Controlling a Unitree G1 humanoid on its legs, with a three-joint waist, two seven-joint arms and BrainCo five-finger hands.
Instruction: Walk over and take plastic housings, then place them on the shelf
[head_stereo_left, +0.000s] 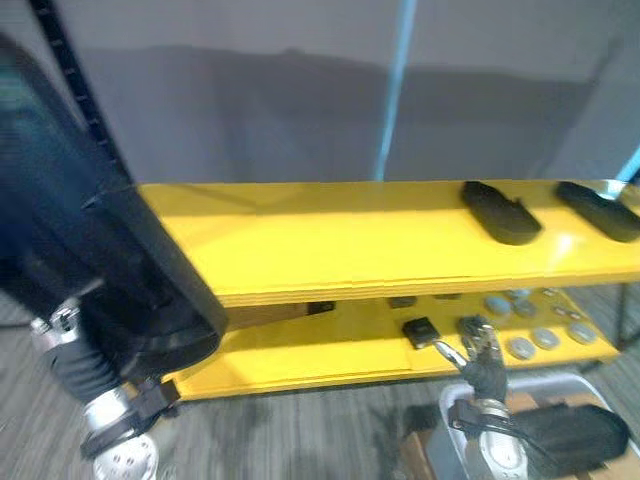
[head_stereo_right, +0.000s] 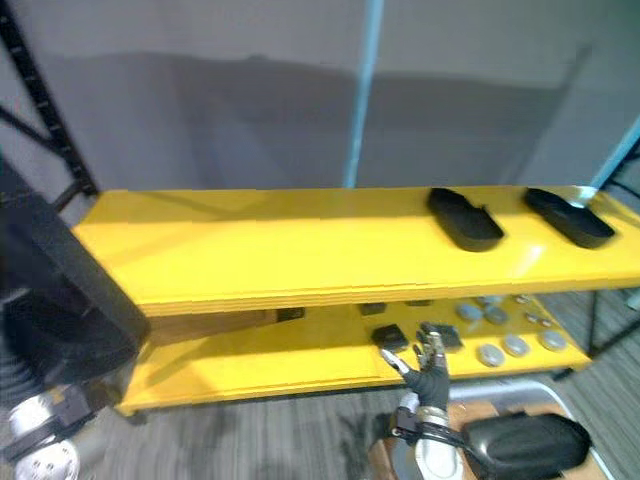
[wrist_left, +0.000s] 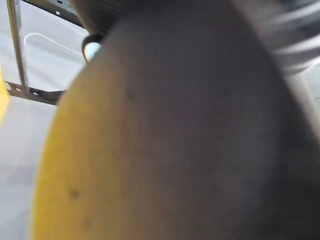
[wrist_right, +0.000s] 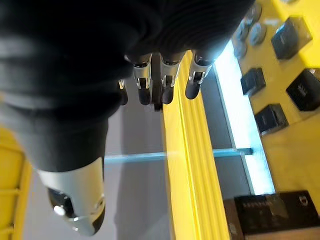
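Now plastic housing (head_stereo_left: 500, 212) and second housing (head_stereo_left: 598, 210) lie on shelf (head_stereo_left: 330, 240) top board, right end. Big black housing (head_stereo_left: 120, 260) over left hand (head_stereo_left: 85, 365); the hand grips it. Right hand (head_stereo_left: 482, 358) empty, fingers relaxed, before lower board (head_stereo_left: 320, 350).

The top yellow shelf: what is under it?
Under the top yellow shelf lies a lower yellow shelf holding small black square blocks and grey round discs. Its back part is covered by the top board, so anything there cannot be seen.
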